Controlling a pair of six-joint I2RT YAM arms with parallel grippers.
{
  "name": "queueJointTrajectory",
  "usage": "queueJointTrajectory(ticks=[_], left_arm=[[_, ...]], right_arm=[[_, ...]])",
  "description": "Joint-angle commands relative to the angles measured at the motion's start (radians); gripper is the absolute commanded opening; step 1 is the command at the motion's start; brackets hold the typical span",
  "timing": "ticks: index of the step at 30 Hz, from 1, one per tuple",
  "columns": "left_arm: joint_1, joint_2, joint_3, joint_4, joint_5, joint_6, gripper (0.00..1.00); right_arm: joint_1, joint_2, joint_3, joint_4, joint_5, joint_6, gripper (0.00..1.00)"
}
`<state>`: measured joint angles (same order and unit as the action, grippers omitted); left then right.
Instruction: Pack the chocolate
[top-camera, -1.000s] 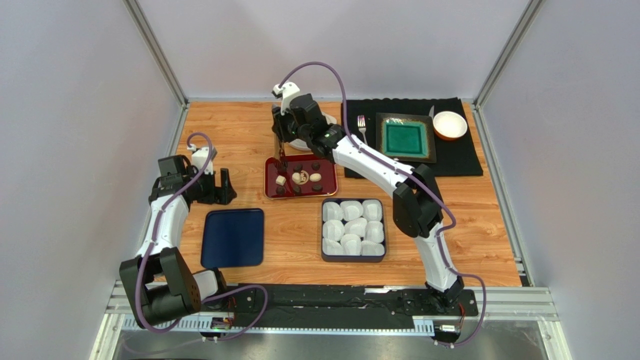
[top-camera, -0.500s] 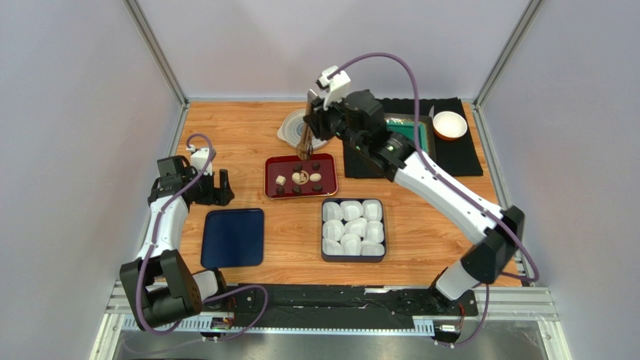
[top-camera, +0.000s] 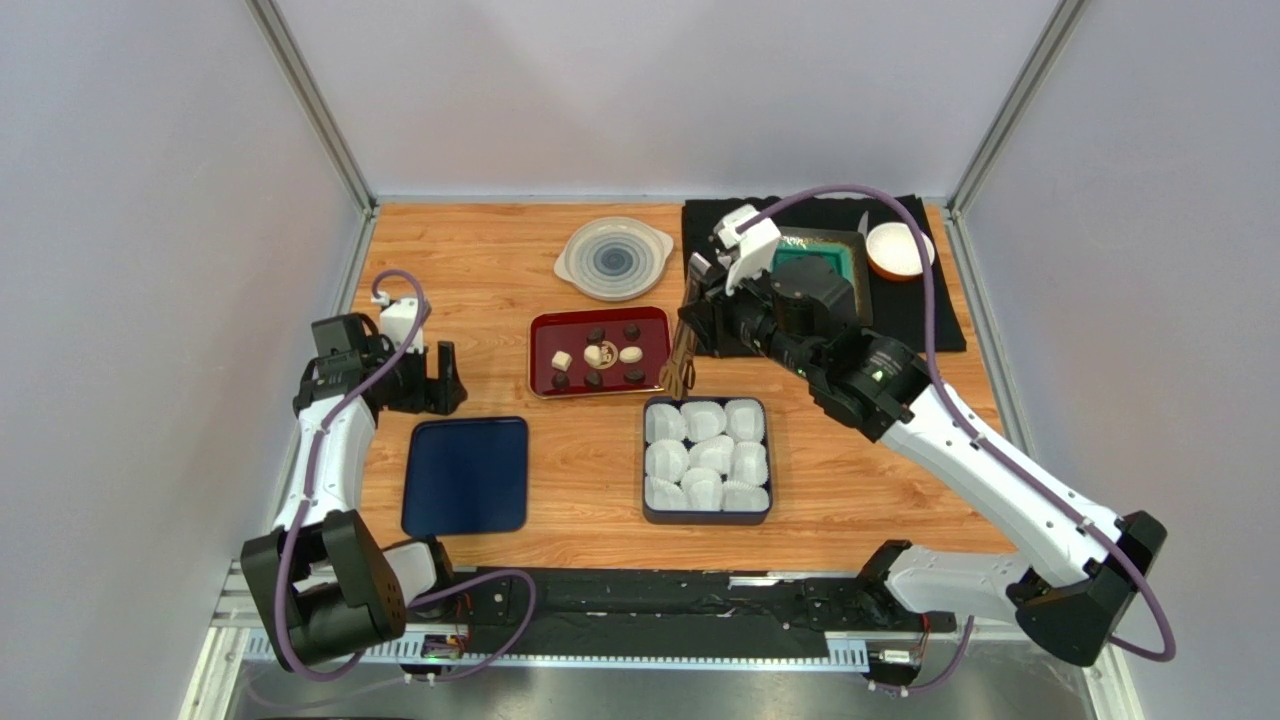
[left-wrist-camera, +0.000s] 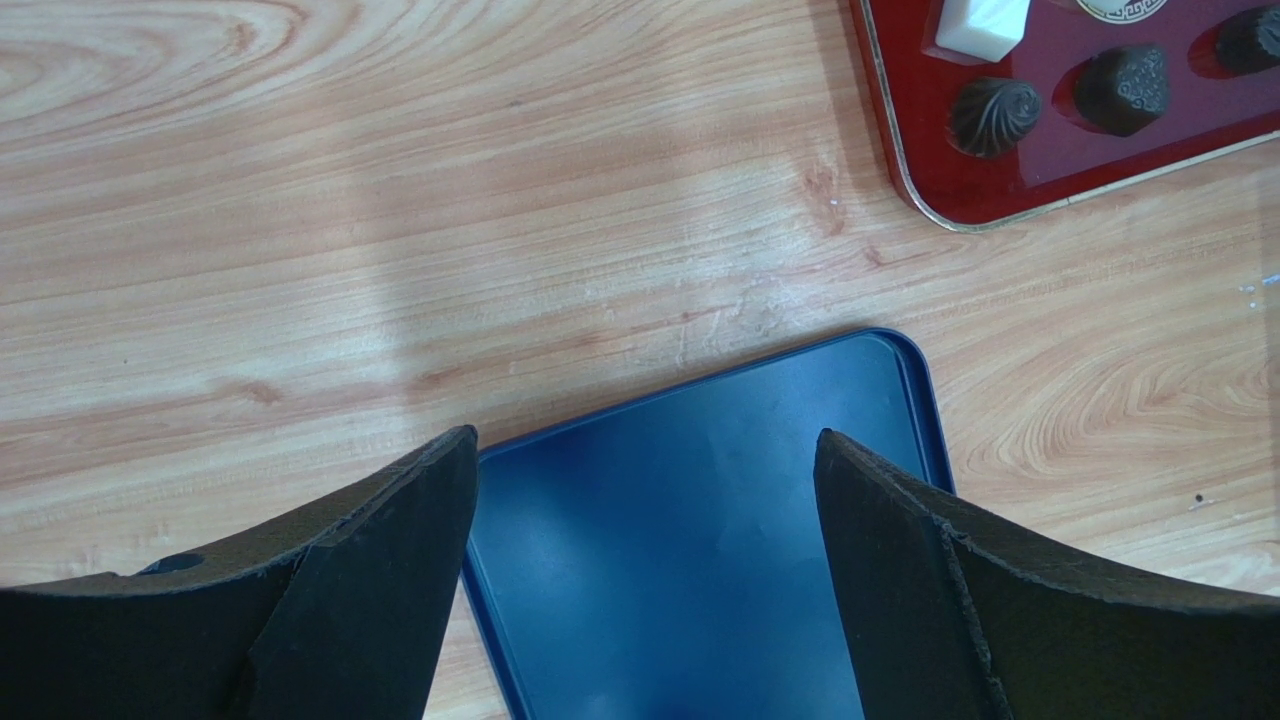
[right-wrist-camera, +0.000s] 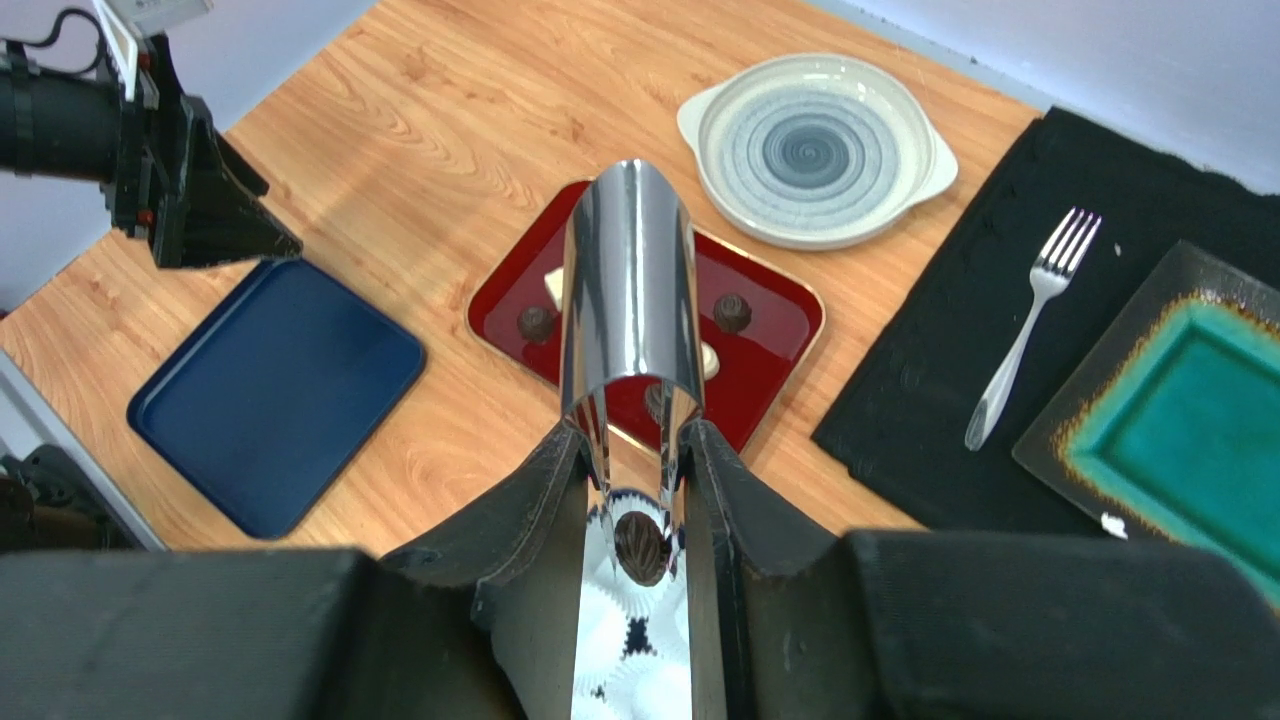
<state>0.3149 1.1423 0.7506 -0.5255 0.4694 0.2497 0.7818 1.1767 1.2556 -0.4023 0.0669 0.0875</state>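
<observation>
My right gripper (right-wrist-camera: 639, 450) is shut on a pair of shiny metal tongs (right-wrist-camera: 631, 300). The tongs pinch one dark ridged chocolate (right-wrist-camera: 642, 543) at their tips. From above, the tongs (top-camera: 679, 360) hang between the red tray (top-camera: 544, 357) and the dark box (top-camera: 651, 513) of white paper cups, over the box's far-left corner. Several dark and pale chocolates (top-camera: 597, 357) lie on the red tray. My left gripper (left-wrist-camera: 643, 438) stands open above the far edge of the blue lid (left-wrist-camera: 706, 540), with nothing between its fingers.
A grey ribbed plate (top-camera: 613, 257) sits behind the red tray. A fork (right-wrist-camera: 1032, 323), a green square plate (right-wrist-camera: 1187, 413) and a white bowl (top-camera: 899, 249) lie on a black mat (top-camera: 932, 323) at the back right. The blue lid (top-camera: 466, 476) lies near my left arm.
The right arm has lifted the tongs off the red tray, swung them back and right, then brought them forward beside the box. The left arm has not moved.
</observation>
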Motion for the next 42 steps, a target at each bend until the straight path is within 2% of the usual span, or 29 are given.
queueJointTrajectory(ticks=[1, 22, 36, 42], left_arm=[[0.009, -0.021, 0.009, -0.008, 0.014, 0.016, 0.91], [0.01, -0.03, 0.013, -0.018, 0.032, 0.017, 0.91], [0.01, -0.039, 0.016, -0.025, 0.029, 0.025, 0.91], [0.01, -0.046, 0.015, -0.027, 0.031, 0.026, 0.91]], right_arm=[[-0.003, -0.054, -0.05, 0.003, -0.018, 0.035, 0.0], [-0.003, 0.04, -0.134, 0.138, -0.085, 0.093, 0.01], [-0.003, 0.063, -0.121, 0.151, -0.067, 0.061, 0.12], [-0.003, 0.072, -0.11, 0.149, -0.027, 0.047, 0.14]])
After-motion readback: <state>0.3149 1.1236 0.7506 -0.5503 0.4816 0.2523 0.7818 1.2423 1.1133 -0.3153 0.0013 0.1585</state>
